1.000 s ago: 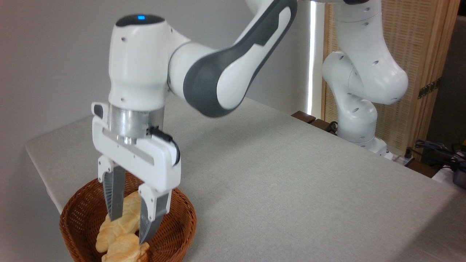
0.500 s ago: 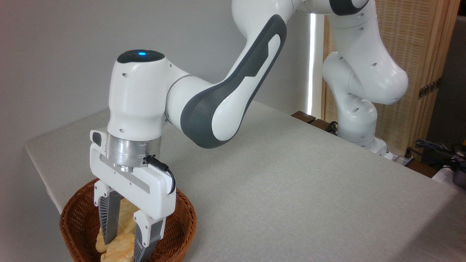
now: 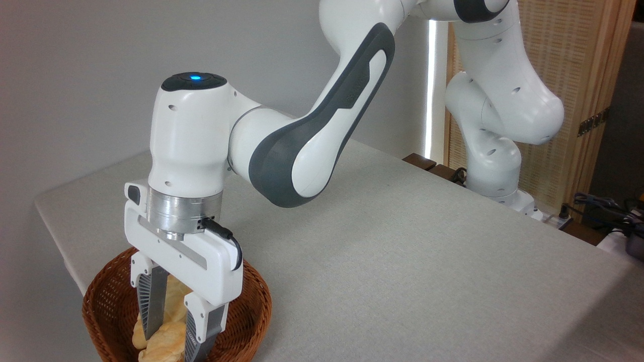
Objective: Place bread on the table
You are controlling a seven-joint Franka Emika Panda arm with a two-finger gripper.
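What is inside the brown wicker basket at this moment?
Pale golden bread lies inside the basket, and the gripper reaches down into it with its fingers on either side of the bread. The basket floor and any further pieces are hidden.

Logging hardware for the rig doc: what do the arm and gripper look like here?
The arm has glossy white shells with dark grey panels at the joints and a blue light on its wrist cap. A bare metal ring joins it to the gripper, a white block with a short black cable looped at one side. Its two fingers are grey, with ribbed edges.
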